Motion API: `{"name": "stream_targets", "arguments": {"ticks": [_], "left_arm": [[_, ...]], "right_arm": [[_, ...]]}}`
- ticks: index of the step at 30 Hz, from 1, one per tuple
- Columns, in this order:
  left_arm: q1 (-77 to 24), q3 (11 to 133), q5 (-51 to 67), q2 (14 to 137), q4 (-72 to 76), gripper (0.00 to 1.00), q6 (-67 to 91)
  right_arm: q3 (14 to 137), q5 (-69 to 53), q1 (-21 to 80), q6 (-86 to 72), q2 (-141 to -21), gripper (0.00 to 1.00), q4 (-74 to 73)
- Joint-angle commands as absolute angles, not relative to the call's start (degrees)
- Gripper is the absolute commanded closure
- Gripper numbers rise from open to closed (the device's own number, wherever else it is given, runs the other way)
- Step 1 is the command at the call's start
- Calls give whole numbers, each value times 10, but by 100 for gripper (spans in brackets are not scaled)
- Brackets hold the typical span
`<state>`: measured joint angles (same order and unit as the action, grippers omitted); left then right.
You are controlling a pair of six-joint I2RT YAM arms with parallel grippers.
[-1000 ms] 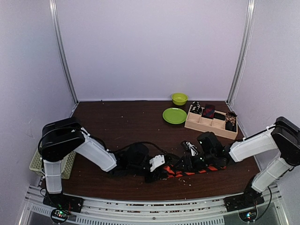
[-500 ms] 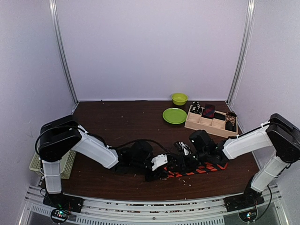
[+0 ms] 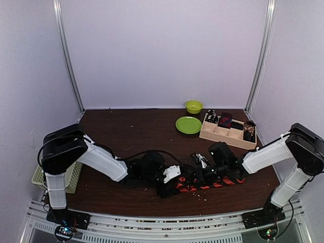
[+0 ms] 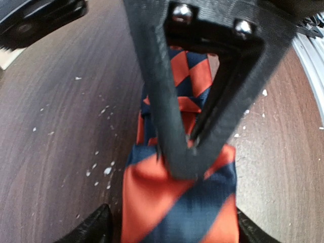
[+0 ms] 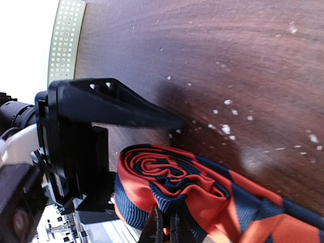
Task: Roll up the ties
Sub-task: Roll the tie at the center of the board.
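Observation:
The orange-red tie point(image 3: 215, 183) with dark diagonal stripes lies flat along the near table, its left end wound into a roll point(image 5: 172, 177). My right gripper point(image 5: 166, 228) is shut on folds at the roll's right side. In the left wrist view one of its black fingers point(image 4: 167, 126) tapers in a V on the tie point(image 4: 177, 202). My left gripper point(image 4: 172, 230) is open, with one fingertip on each side of the tie's width. In the top view the left gripper point(image 3: 174, 185) and the right gripper point(image 3: 200, 175) meet at the roll.
A wooden tray point(image 3: 215, 136) holds several rolled dark and patterned ties at the back right. A green plate point(image 3: 188, 124) and a green bowl point(image 3: 193, 106) sit beside it. A pale green mesh basket point(image 3: 38, 177) stands at the left edge. White crumbs dot the table.
My right gripper moved left towards the left gripper, then eased back slightly. The left gripper stayed at the tie's rolled end.

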<state>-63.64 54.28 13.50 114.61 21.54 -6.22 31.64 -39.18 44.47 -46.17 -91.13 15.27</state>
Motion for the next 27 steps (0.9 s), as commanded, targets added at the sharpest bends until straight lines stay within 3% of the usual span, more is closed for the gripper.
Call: {"name": "stream_targets", "arguments": {"ticks": [1,21,27], "left_arm": [[-636,508,119,1123,244,19,-49],[-645,521,155,1220,511,16,60],[-646,570,174,1271,522,25,67]], "right_arm": [[270,-349,424,-427,-923,100,101],[252,-272,404,-360,-923,100,40],[248,-274,407,-362,-941,100,50]]}}
